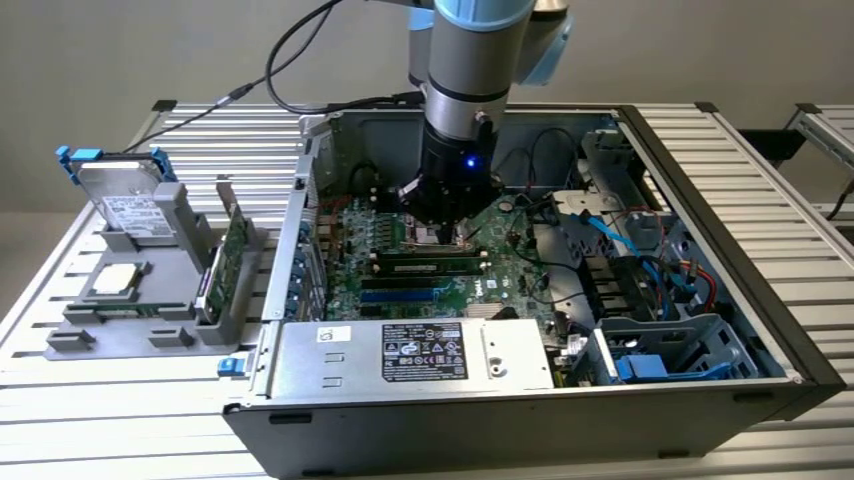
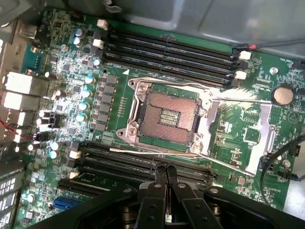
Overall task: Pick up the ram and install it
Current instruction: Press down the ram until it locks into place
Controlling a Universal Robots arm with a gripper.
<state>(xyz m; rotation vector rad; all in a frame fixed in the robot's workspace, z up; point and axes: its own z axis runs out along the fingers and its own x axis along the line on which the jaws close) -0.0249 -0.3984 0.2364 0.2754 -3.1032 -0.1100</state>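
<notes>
Far off to the exterior view's left of the end effector [image 1: 441, 222], a grey plastic holder [image 1: 80, 340] on the slatted metal tabletop [image 1: 747, 140] carries a silver hard drive [image 1: 127, 205], a square silver processor chip [image 1: 118, 280] and a tall green card with a bracket [image 1: 235, 245]. None of them is in play.

The end effector is down inside the open black computer case [image 1: 801, 360], low over the green motherboard [image 2: 238, 124]. Its two black fingers [image 2: 159, 179] are pressed together with nothing visibly between them. Their tips are over the black memory slots [image 2: 119, 162], just beside the open metal processor socket [image 2: 167, 117].

The ram [image 1: 427, 266], a long narrow green stick with black chips, lies along a slot just in front of the end effector, towards the silver power supply [image 1: 414, 355]. It looks seated, though whether its latches have closed cannot be told.

The likely risks:
- If the stick is only half home, an off-centre push could tilt it and strain the slot.
- A drift towards the socket could bend its exposed pins.

To the right, loose blue and black cables [image 1: 614, 235] hang near the arm and could snag it.
</notes>
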